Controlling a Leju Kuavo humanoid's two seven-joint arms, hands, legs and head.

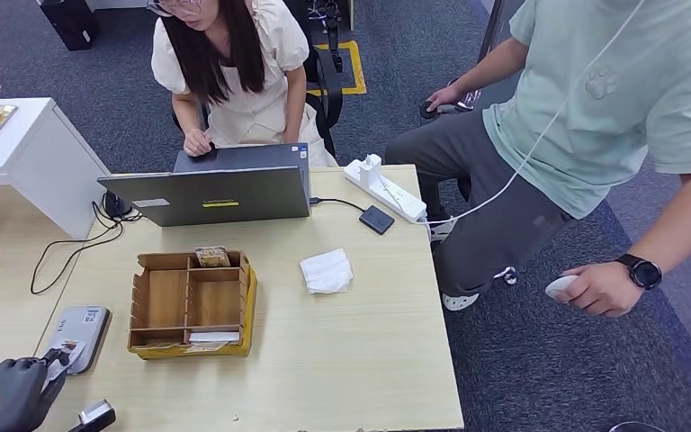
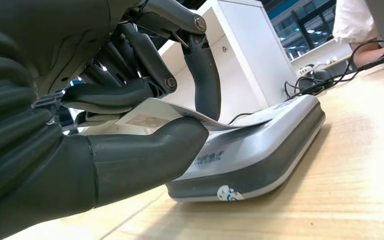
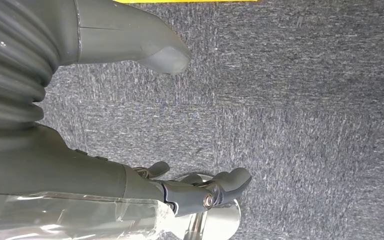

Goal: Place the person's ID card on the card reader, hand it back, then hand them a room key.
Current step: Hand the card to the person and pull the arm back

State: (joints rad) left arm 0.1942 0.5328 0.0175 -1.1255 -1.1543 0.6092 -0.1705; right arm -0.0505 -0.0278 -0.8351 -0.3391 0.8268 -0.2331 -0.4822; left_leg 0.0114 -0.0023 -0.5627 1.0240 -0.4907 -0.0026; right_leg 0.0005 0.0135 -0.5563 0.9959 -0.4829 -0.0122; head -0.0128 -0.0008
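**ID card on the reader**

At the lower left of the head frame, the left robot hand [image 1: 13, 393] pinches the ID card [image 2: 152, 114] between thumb and fingers, its far end lying on the card reader [image 1: 76, 336] on the counter [image 1: 351, 360]. The right robot hand [image 3: 130, 150] hangs over carpet, fingers apart, holding nothing.

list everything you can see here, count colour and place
table: 1, light wood, centre
laptop: 1, grey, far edge of table
wooden organiser: 1, brown on yellow base, mid table
tissue: 1, white, right of organiser
power strip: 1, white, far right corner
small pad: 1, black, beside power strip
card reader: 1, grey-white, near left of table
ID card: 1, pale, over reader
people: 2, beyond table and at right
left hand: dark grey, holds ID card
right hand: dark grey, open, over carpet
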